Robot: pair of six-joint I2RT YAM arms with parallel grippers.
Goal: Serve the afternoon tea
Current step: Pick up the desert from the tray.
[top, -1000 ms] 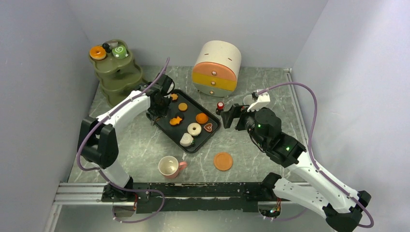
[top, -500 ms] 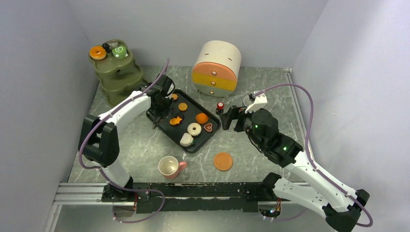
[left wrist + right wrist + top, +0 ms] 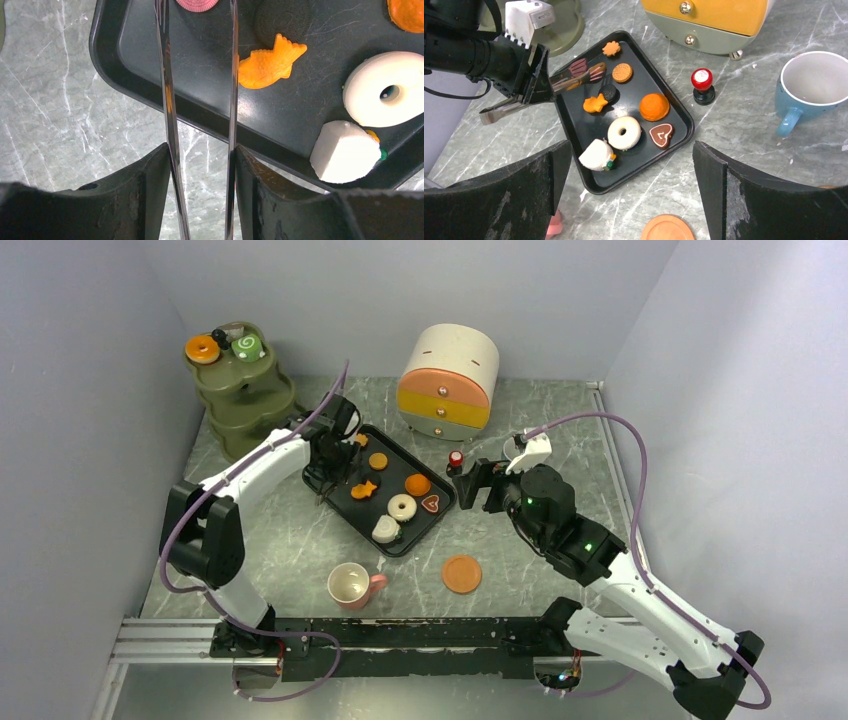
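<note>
Pink cup stands upright, handle pointing toward the orange saucer.

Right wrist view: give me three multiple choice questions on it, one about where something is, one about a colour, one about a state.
1. Where is the blue cup?
A. on the tray
B. on the table beside the drawer chest
C. in the right gripper

2. What colour is the doughnut on the tray?
A. green
B. white
C. blue

3. How is the right gripper?
A. open and empty
B. shut on the blue cup
C. shut on the doughnut

Answers:
1 B, the cup stands on the marble, right of the tray and below the drawers.
2 B, the ring is white.
3 A, its fingers stand wide apart with nothing between them.
</note>
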